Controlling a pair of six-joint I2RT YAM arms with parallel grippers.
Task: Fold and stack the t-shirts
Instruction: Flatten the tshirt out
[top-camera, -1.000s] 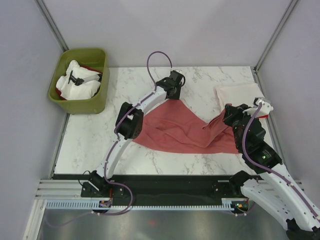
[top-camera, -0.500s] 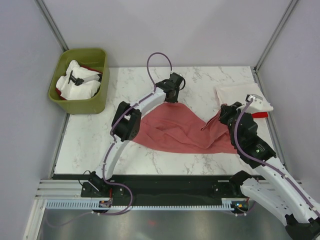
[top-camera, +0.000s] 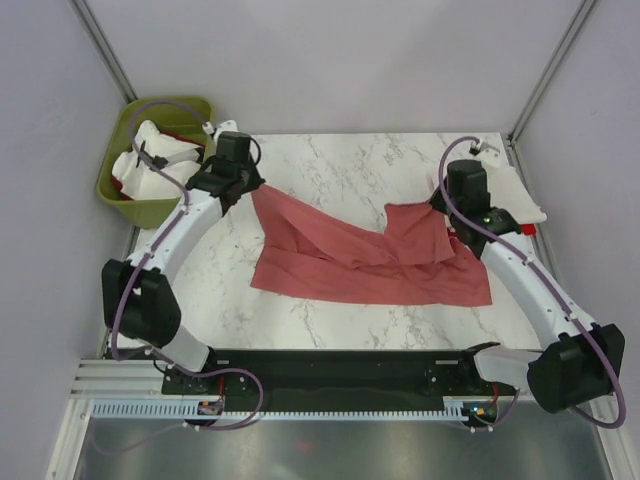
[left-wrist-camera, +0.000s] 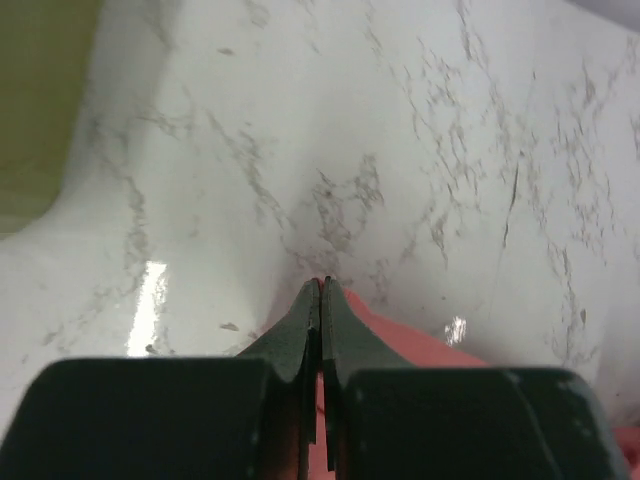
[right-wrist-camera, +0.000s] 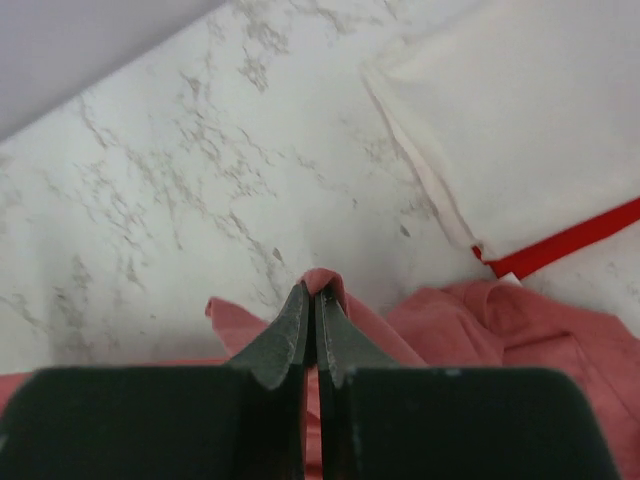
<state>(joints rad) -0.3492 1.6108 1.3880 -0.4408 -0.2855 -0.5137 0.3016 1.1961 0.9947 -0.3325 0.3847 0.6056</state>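
Note:
The dusty salmon-red t-shirt (top-camera: 365, 262) lies stretched wide across the marble table, rumpled along its top edge. My left gripper (top-camera: 247, 188) is shut on its far left corner, well above the table; the left wrist view shows the closed fingertips (left-wrist-camera: 312, 310) pinching salmon cloth (left-wrist-camera: 420, 345). My right gripper (top-camera: 447, 208) is shut on a fold at the shirt's far right top; in the right wrist view the cloth (right-wrist-camera: 330, 278) humps over the closed tips. The folded cream-white t-shirt (top-camera: 505, 190) lies at the far right, with a bright red t-shirt edge (top-camera: 527, 229) showing under it.
A green bin (top-camera: 190, 205) with white cloths (top-camera: 160, 170) stands at the far left corner, just left of my left gripper; its wall shows in the left wrist view (left-wrist-camera: 40, 100). Grey walls and frame posts enclose the table (top-camera: 340, 165).
Both grippers swung apart: the left moved left toward the bin with its corner, the right moved back and slightly left. The shirt went from bunched to spread wide.

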